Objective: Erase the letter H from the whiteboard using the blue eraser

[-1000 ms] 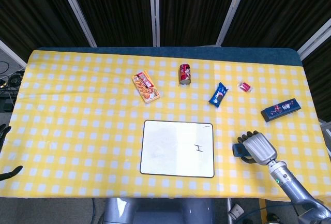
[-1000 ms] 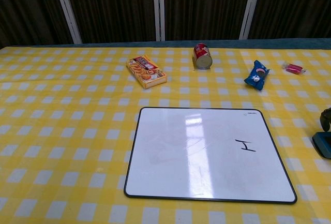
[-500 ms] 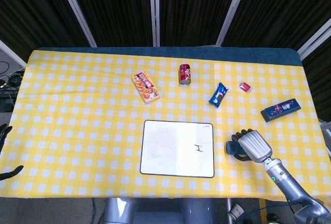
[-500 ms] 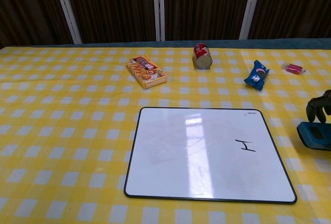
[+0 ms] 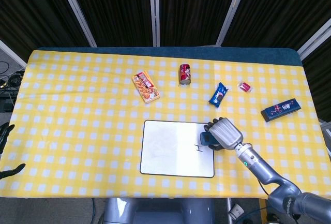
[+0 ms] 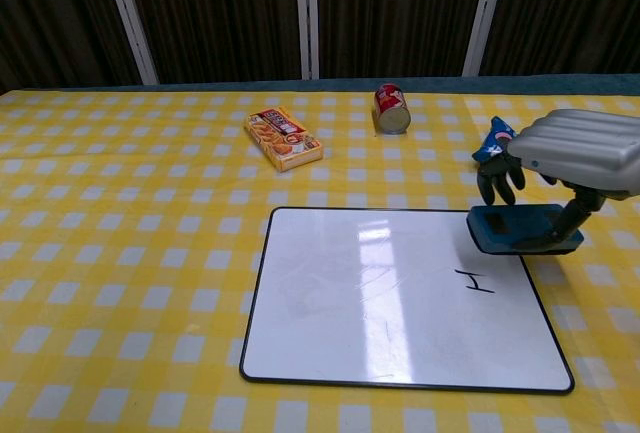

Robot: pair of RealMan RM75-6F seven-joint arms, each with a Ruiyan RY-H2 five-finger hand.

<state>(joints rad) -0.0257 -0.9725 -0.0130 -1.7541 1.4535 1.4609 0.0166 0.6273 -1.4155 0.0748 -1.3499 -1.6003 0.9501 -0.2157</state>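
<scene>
Under the right hand (image 6: 575, 158), gripped, hangs the blue eraser (image 6: 522, 228).

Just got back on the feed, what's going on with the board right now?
The right hand holds the blue eraser over the far right edge of the whiteboard, just beyond the letter H, which is unerased. The left hand sits at the table's left edge, holding nothing.

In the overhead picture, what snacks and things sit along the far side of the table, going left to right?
Orange snack box → red can → blue cookie packet → small pink candy → long dark blue box.
</scene>
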